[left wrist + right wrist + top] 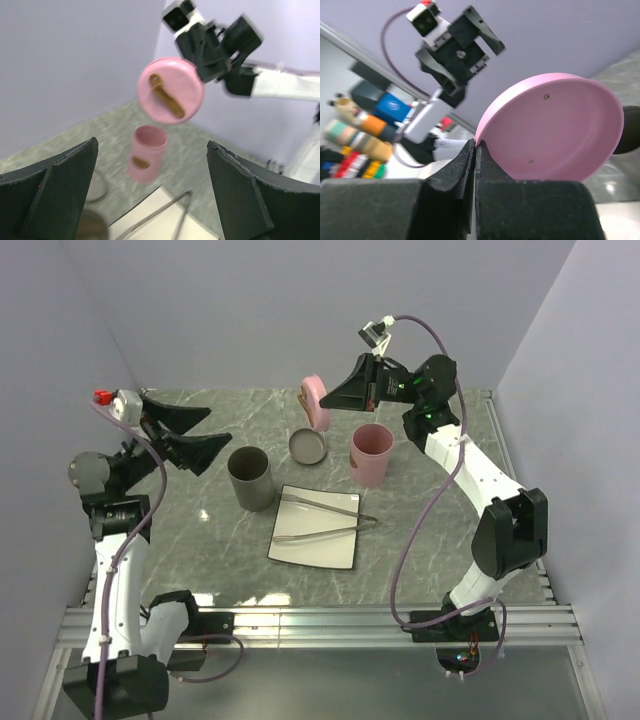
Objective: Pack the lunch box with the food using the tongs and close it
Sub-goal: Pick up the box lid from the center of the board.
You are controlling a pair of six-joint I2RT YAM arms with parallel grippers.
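My right gripper [326, 404] [476, 144] is shut on the rim of the lunch box's round pink lid [314, 400] [170, 90] [555, 135] and holds it on edge in the air at the back. The lid has a brown strap on its top. The pink lunch box body [372, 453] [146, 155] stands open and upright just right of and below the lid. The silver tongs [325, 520] [160, 212] lie on the white square plate [310, 550] [152, 229]. My left gripper [218, 426] [152, 145] hangs open and empty at the back left, pointing at the lid. No food shows in any view.
A tall grey cup [250, 478] [90, 225] stands left of the plate. A small grey round dish [308, 447] [97, 186] sits under the held lid. Purple walls close in the back and both sides. A metal rail [320, 620] runs along the near edge.
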